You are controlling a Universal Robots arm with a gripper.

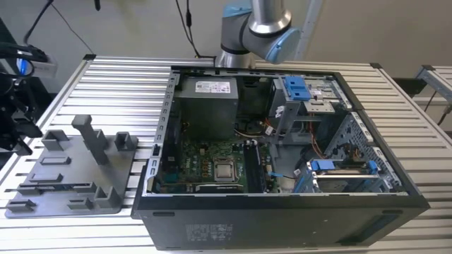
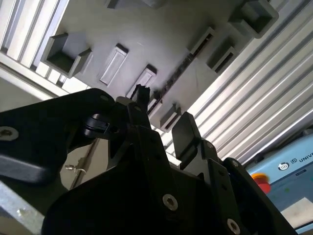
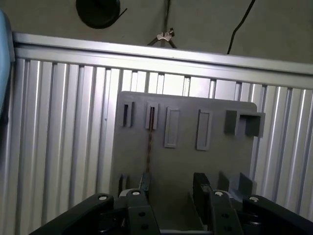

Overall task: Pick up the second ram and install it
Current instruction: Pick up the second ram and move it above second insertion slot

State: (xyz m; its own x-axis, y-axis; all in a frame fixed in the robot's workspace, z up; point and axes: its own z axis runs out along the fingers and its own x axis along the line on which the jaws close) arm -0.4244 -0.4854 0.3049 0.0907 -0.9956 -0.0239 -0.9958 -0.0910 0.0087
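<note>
"Where is the ram?" (pupil)

"Down in the grey tray (image 3: pixel 181 166) on the ribbed table (image 3: pixel 58 147). In the first wrist view the ram (image 3: pixel 149 142) is the thin dark strip standing on its long edge in a narrow slot. Stored this way, both flat faces are probably left free for a pinch from above."

"And the hand?" (pupil)

"In both wrist views the hand (image 3: pixel 172 188) hangs above the tray, pointing down at it. Its two fingers (image 3: pixel 200 188) stand well apart with nothing between them, so it holds nothing. The ram's near end runs toward one finger rather than into the gap. By that, I judge the hand is not yet centred over the ram."

"Why is the tray beside the computer?" (pupil)

"In the exterior view it lies to the left of the open case (image 1: pixel 282 222), within reach of the arm (image 1: pixel 254 24). The case lies on its side with the board facing up, presumably so that a ram can be pressed straight down into it. Whether a ram is already seated there, I cannot tell."
</note>
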